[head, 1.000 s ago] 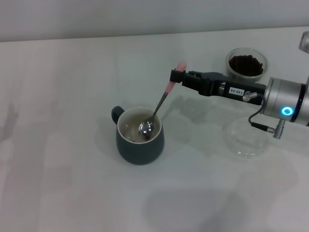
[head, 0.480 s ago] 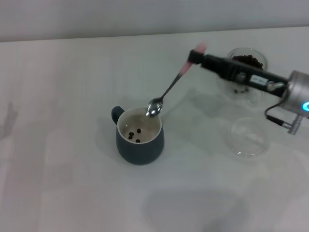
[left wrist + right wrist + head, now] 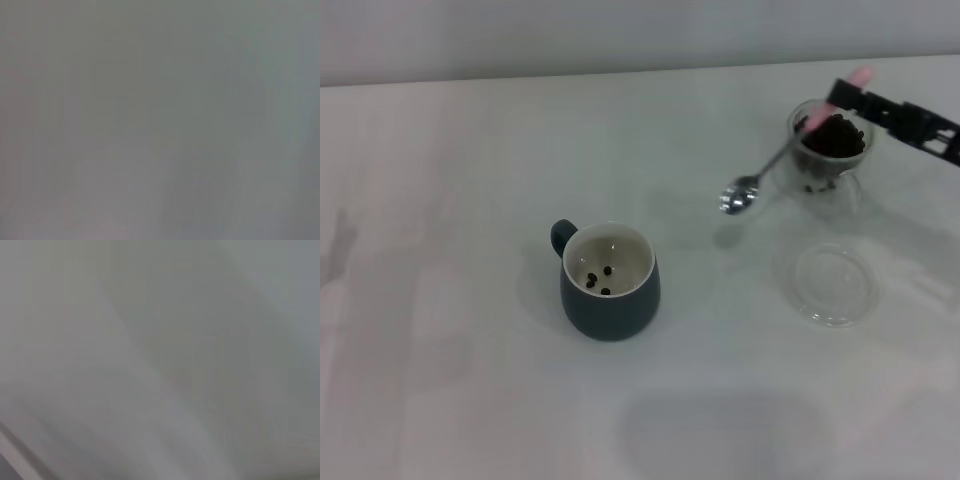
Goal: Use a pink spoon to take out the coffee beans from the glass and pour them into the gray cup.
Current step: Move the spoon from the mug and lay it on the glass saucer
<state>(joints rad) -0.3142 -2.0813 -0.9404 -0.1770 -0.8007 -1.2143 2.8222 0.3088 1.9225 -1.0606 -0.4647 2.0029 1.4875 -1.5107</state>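
The gray cup (image 3: 609, 283) stands at the table's middle with four coffee beans (image 3: 600, 279) on its white inside. The glass (image 3: 830, 143) stands at the far right, holding a heap of coffee beans (image 3: 833, 133). My right gripper (image 3: 847, 92) is shut on the pink handle of the pink spoon (image 3: 767, 172) above the glass. The spoon slants down to the left, its empty silver bowl (image 3: 738, 197) hanging in the air between the glass and the cup. The left gripper is out of view.
A shallow clear round glass dish (image 3: 832, 284) lies on the table in front of the glass. Both wrist views show only blank grey surface.
The right gripper lifted the spoon out of the gray cup and carried it right and back to above the glass. Four beans now lie in the cup.
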